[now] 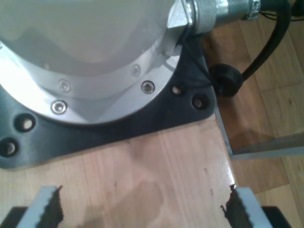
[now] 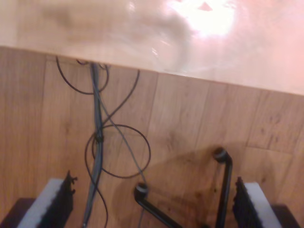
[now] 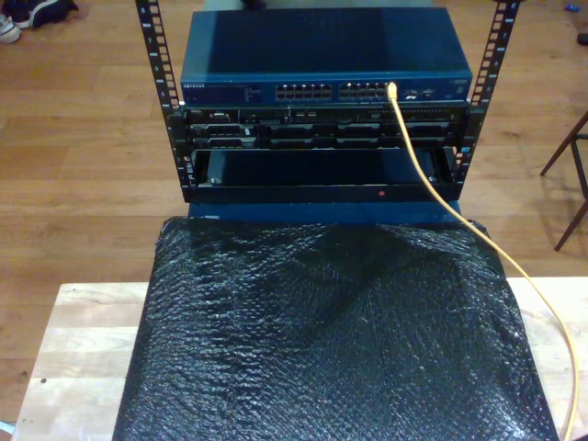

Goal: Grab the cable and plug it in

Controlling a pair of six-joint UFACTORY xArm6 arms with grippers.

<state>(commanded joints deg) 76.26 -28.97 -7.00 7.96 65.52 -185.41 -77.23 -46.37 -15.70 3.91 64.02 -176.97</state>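
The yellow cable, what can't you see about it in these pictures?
- The cable: its far end is cut off by the exterior view's bottom right edge.
- Its plug at the blue switch: too small and dim to tell if it's fully seated.
- Port labels on the switch: too small to read.

1. One yellow cable [image 3: 441, 197], plugged at one end into the switch.
2. One blue network switch [image 3: 322, 55], with two blocks of ports on its face.
3. Two upright rack rails [image 3: 156, 55], one on each side of the switch.
4. One black bubble-wrap sheet [image 3: 331, 340] on one wooden table [image 3: 78, 358].
5. Two toothed fingers [image 1: 47, 209] on my first gripper [image 1: 142, 209], wide apart; beyond them, one round silver arm base [image 1: 85, 61].
6. Two fingers [image 2: 52, 204] on my second gripper [image 2: 152, 204], also spread; between them, two black chair legs [image 2: 223, 185].
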